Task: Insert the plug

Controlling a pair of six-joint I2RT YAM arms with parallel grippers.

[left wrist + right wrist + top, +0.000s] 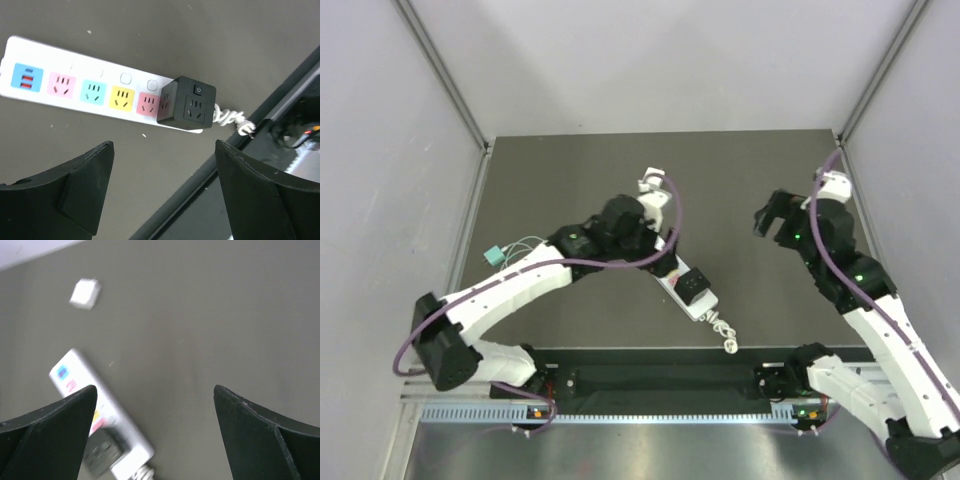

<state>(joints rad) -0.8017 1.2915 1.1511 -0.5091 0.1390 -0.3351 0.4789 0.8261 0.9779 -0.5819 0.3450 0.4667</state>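
A white power symbol is showing on the small button (198, 90) of the black cube plug (185, 109), which is sitting on the white power strip (45, 57).

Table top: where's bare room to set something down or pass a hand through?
Freest: the dark grey table along the back wall, and the stretch between the white power strip and the right arm's fingers. Crowded: centre-left, where the left arm hangs over the strip and its black cube adapter, plus the coiled white cord by the front edge.
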